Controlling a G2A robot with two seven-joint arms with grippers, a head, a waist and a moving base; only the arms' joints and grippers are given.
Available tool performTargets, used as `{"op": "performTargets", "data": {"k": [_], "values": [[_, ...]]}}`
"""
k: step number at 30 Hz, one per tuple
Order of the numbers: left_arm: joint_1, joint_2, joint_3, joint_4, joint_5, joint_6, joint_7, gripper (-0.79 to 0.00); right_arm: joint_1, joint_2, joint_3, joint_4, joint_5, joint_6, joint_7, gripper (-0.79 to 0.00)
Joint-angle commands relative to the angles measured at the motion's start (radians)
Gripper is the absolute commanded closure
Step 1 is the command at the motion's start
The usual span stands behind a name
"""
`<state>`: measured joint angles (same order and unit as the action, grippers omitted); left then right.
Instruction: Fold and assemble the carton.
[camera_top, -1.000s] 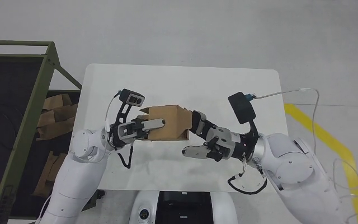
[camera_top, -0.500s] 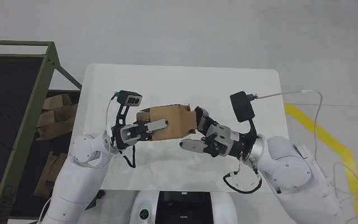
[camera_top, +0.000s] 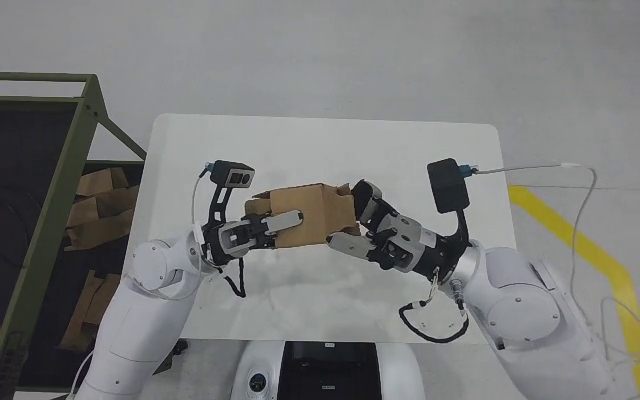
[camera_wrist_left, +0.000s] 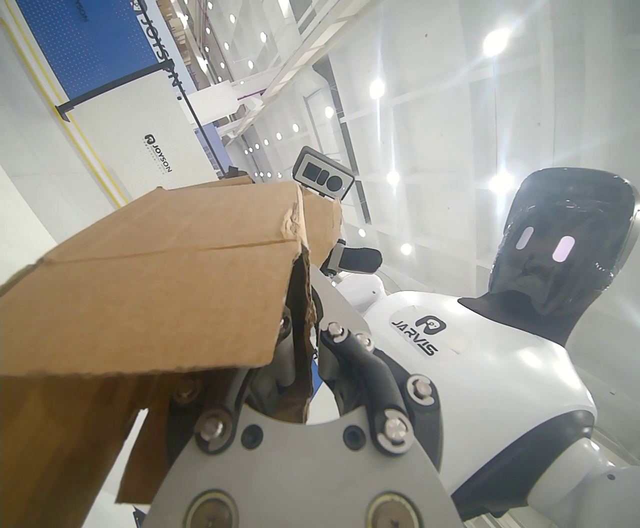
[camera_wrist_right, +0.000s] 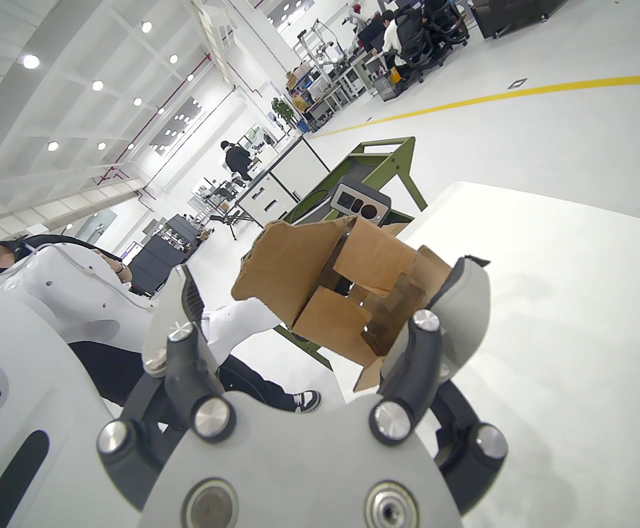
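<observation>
**Spotter:** Left claw first. What have you got?

**Logger:** Your left claw (camera_top: 268, 224) is clamped on the left end of the carton (camera_top: 312, 210). A white finger (camera_top: 285, 218) lies across the near side, and a cardboard wall runs down between the jaws.

**Spotter:** And your right?

**Logger:** Your right claw (camera_top: 345, 216) is spread wide at the carton's right end and grips nothing. One finger (camera_wrist_right: 467, 295) touches a flap beside the open end. The other (camera_wrist_right: 175, 310) stands apart from the cardboard.

**Spotter:** The carton itself?

**Logger:** Brown, on its side, with its long way running left to right. It sits between your two arms, over the middle of the white table (camera_top: 400, 150). The flaps at the right end are half folded in and you can see the inside. Its underside is clear of the table.

**Spotter:** Farther out?

**Logger:** There's a green rack (camera_top: 95, 105) left of the table, with flat cardboard pieces (camera_top: 100, 200) in it.
</observation>
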<state>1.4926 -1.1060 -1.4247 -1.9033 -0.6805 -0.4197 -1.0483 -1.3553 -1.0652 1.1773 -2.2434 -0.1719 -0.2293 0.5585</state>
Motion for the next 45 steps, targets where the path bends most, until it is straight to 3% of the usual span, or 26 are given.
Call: {"op": "performTargets", "data": {"k": [1,5,13,37,45], "values": [[-0.002,0.0,0.001,0.001,0.006,-0.001,0.002,0.0,0.001,-0.001,0.0,0.001,-0.003,0.006,-0.001,-0.696],[-0.004,0.0,0.002,0.004,0.01,-0.001,0.004,0.0,0.0,-0.002,0.005,0.003,-0.005,0.016,-0.015,-0.551],[-0.009,0.001,0.0,0.009,-0.007,-0.01,0.001,0.0,-0.009,-0.004,0.016,0.016,-0.008,0.03,-0.031,-0.391],[-0.013,0.002,-0.002,0.015,-0.032,-0.026,-0.011,0.0,-0.047,-0.005,0.06,0.033,0.019,0.024,-0.024,-0.372],[-0.011,0.002,0.0,0.013,-0.031,-0.027,-0.011,0.0,-0.065,-0.002,0.068,0.028,0.044,0.026,0.029,-0.382]]}}
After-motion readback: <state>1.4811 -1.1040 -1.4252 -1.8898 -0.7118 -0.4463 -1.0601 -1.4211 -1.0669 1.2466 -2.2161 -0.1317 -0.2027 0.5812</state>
